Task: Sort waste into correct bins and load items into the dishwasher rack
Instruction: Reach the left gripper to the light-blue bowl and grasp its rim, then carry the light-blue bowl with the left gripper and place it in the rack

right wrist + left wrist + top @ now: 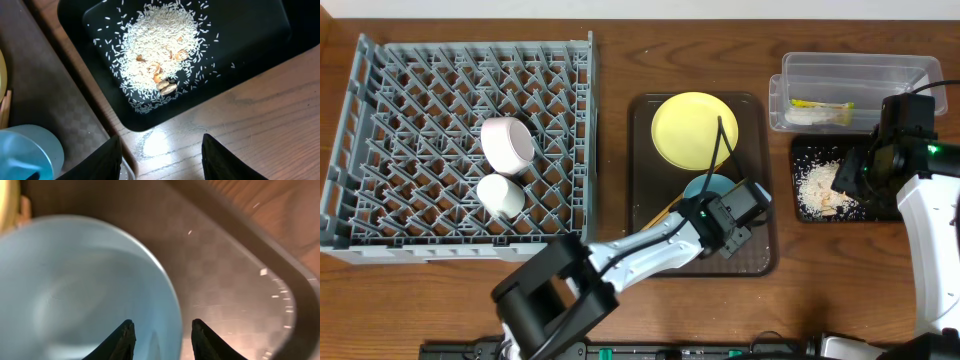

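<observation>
The light blue bowl [703,186] [80,290] sits on a brown tray beside the yellow plate [692,127] and chopsticks [663,212]. My left gripper [735,205] [162,325] is open astride the bowl's right rim, one finger inside and one outside. A white bowl [507,143] and a small white cup [501,196] lie in the grey dishwasher rack [410,90]. Rice scraps [817,190] [157,55] are heaped in the black tray [805,150] [250,40]. The wrapper [820,106] lies in the clear container [855,70]. My right gripper [848,178] [160,142] hangs open and empty over wood by the black tray's edge.
The brown serving tray [645,150] [225,280] [65,100] lies between the rack and the two bins. The left arm stretches from the front edge across the tray's lower part. Bare wooden table [610,60] separates rack and tray.
</observation>
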You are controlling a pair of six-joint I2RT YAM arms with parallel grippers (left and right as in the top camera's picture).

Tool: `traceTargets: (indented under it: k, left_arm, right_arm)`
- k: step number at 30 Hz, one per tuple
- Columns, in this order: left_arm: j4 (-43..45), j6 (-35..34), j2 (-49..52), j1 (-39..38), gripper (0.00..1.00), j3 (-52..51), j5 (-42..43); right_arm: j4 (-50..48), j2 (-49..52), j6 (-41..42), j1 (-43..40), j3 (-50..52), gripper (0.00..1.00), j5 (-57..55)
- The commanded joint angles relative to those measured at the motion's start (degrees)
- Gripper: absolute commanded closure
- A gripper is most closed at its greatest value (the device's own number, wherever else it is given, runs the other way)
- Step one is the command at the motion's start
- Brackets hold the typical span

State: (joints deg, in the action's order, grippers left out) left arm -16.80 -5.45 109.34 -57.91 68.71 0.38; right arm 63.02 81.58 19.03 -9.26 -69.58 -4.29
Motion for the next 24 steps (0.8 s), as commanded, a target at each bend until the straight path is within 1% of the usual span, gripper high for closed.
traceTargets:
  k: [1,2,4,5,8,9,11,17,24]
  left_arm:
    - [0.0,1.0,2.1,0.0,0.60,0.4,-2.2]
    - [-0.1,1.0,2.7,0.0,0.60,0.4,-2.7]
    - [-0.2,1.0,3.0,0.0,0.62,0.4,-3.1]
    - [-0.2,1.0,3.0,0.0,0.64,0.4,-3.1]
    - [-0.2,1.0,2.4,0.3,0.79,0.5,-4.2]
    - [-0.2,1.0,2.2,0.3,0.87,0.5,-5.0]
    - [-0.2,1.0,1.4,0.3,0.94,0.5,-6.2]
    - [-0.2,1.0,-2.7,0.3,0.94,0.5,-6.2]
    - [-1.0,0.9,-11.0,1.2,0.94,0.5,-4.5]
  right_arm:
    - [0.0,-1.1,-0.4,-0.7,-0.2,0.50,0.3]
    - [0.1,-1.1,-0.4,-0.7,-0.2,0.46,0.3]
    - [0.1,-1.1,-0.4,-0.7,-0.2,0.45,0.3]
    - [0.1,-1.1,-0.4,-0.7,-0.2,0.45,0.3]
    - [0.2,-1.1,-0.4,-0.7,-0.2,0.43,0.2]
    - [0.2,-1.1,-0.4,-0.7,-0.2,0.42,0.2]
    - [0.2,-1.1,-0.4,-0.7,-0.2,0.42,0.2]
    - [0.2,-1.1,-0.4,-0.7,-0.2,0.41,0.2]
    - [0.2,-1.1,-0.5,-0.7,-0.2,0.41,0.2]
